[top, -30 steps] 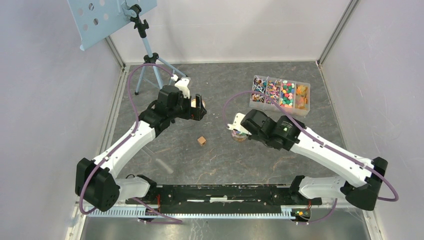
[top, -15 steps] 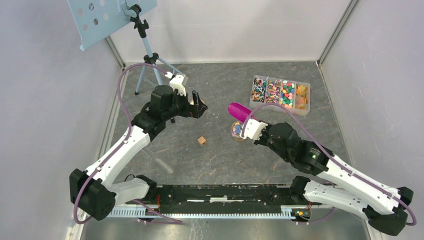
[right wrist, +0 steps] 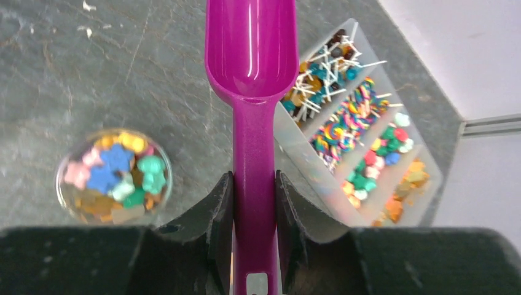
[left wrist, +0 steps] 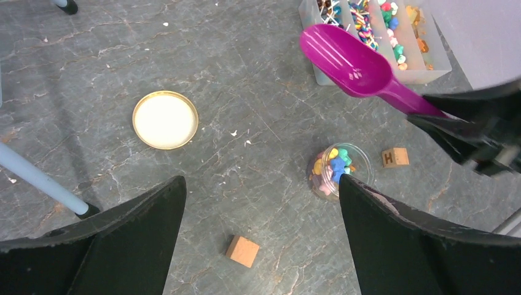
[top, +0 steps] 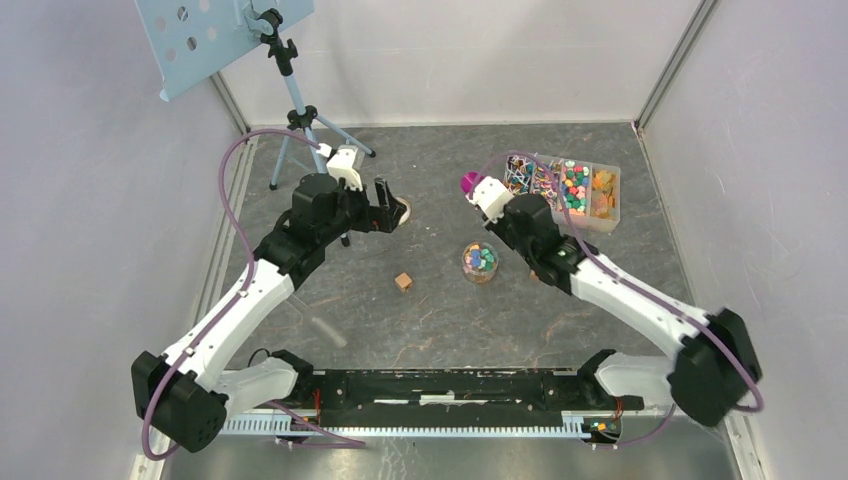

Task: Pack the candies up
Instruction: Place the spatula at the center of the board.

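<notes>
Two lots of candies [right wrist: 117,175] on show as far as we can tell. One bunch sits in a small clear jar [top: 480,262] standing open on the grey table [top: 440,330], with blue, pink, green and orange ones all mixed up. The rest fill a clear compartment box [top: 562,185] over by the far right corner, split into four lanes: lollipops on sticks, stripy ones, round green and red ones, then orange ones. We've got the right gripper [right wrist: 252,187] clamped on the handle of a magenta scoop [right wrist: 250,61], a finger pressed on each side. The scoop's bowl points away from the wrist, up off the table, just beside the lollipop end of the box and apart from the jar. The left gripper [left wrist: 261,184] is spread wide with nothing between its fingers, hanging over the table to the left of the jar. Below it we can spot a round gold-rimmed lid [left wrist: 165,120] lying flat, well apart from the jar. One plain wooden cube [left wrist: 242,251] lies near the jar's left, and a second cube [left wrist: 395,157] marked with an H sits just on the jar's other side. A tripod [top: 300,110] stands in the far left corner.
</notes>
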Robot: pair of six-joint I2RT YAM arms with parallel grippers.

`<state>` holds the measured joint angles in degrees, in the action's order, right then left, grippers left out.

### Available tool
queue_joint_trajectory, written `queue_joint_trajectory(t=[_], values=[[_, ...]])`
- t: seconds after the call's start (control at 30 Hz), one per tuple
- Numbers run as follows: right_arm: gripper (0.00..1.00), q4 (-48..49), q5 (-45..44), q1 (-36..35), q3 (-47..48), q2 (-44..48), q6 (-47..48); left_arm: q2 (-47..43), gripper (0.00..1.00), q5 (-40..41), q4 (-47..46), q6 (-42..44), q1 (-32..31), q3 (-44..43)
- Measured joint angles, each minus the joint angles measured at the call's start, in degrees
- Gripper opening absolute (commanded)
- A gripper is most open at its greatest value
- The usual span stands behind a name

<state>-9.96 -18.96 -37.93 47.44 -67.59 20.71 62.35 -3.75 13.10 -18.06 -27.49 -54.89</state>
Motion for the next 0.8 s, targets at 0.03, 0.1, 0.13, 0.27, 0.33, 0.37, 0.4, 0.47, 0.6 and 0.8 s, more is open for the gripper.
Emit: queue_joint_trajectory(t=[0.03,0.1,0.13,0.27,0.33,0.37,0.4,0.47,0.6,0.8], values=[[0.0,1.5,0.8,0.6,0.4,-2.3,-0.9,-0.2,1.0,0.2,0.0,0.0,0.0,0.2],[0.0,4.7,2.6,1.8,2.4,-7.8,-3.1,-0.5,1.0,0.3,-0.3,0.1,0.0,1.1],[0.0,6.4,3.3,2.1,3.5,-10.3,-4.0,-0.8,1.0,0.4,-0.5,0.1,0.0,1.8],[0.01,14.2,6.3,3.0,7.5,-19.1,-7.3,-1.5,1.0,0.4,-0.4,1.0,0.0,4.3],[0.02,17.0,7.0,3.3,8.9,-22.4,-8.0,-1.5,1.0,0.2,-0.3,2.1,0.0,4.7],[0.03,18.5,7.5,3.5,9.5,-23.9,-8.3,-1.5,1.0,0.1,-0.3,2.8,0.0,4.7],[0.03,20.2,8.1,3.7,10.0,-25.6,-8.5,-1.5,1.0,-0.1,-0.5,3.3,0.0,4.7],[0.04,22.1,8.9,4.4,10.8,-28.6,-8.9,-1.5,1.0,-0.9,-0.4,4.1,0.0,4.7],[0.09,24.5,10.3,6.2,12.9,-33.7,-9.1,-0.6,0.99,-1.6,-0.4,5.1,0.0,4.7],[0.2,26.6,12.5,8.7,13.1,-38.8,-9.6,3.8,0.98,-2.4,-0.2,7.4,0.0,4.7]])
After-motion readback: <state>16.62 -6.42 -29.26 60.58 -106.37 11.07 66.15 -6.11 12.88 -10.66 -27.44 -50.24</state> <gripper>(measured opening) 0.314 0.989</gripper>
